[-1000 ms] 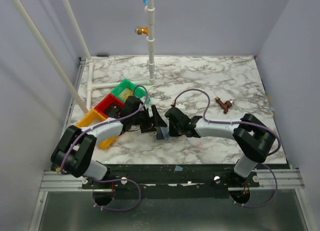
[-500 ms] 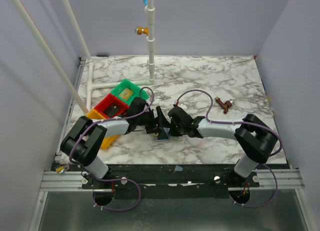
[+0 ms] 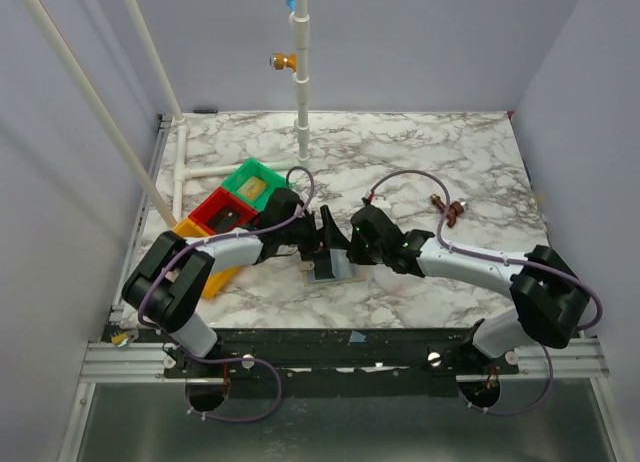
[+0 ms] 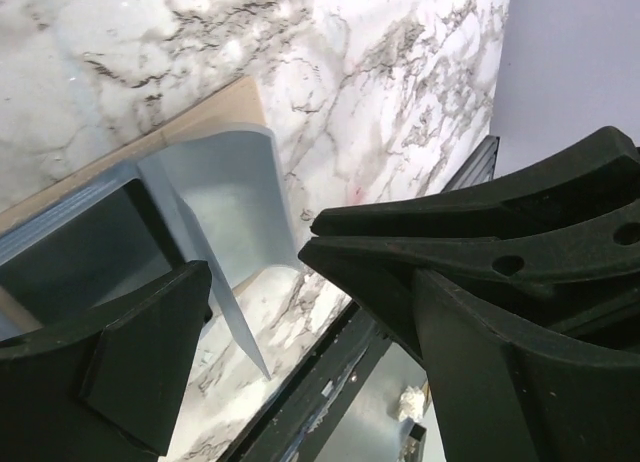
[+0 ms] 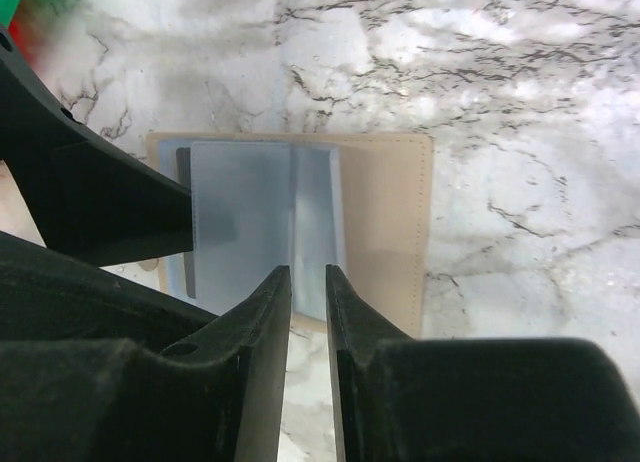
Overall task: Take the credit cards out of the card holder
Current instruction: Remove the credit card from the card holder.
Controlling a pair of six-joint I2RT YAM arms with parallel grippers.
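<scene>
The tan card holder point(image 3: 335, 270) lies open on the marble near the front middle, grey-blue inside up. It also shows in the left wrist view point(image 4: 215, 197) and the right wrist view point(image 5: 385, 217). My left gripper point(image 3: 322, 244) is open wide over the holder's left half point(image 4: 270, 312), with one finger point(image 5: 100, 212) over that side and a raised grey-blue flap point(image 4: 190, 242) between the jaws. My right gripper point(image 3: 358, 244) hovers over the holder's right half, jaws closed to a narrow slit with nothing in it. No credit card shows clearly.
Green point(image 3: 252, 182), red point(image 3: 222, 214) and orange point(image 3: 190, 244) trays sit in a row to the left. A small brown object point(image 3: 447, 208) lies at the right. A white pipe post point(image 3: 302, 92) stands at the back. The table's front edge is close below the holder.
My left gripper has moved right onto the holder. My right gripper has risen above the holder. The holder now lies more exposed between them.
</scene>
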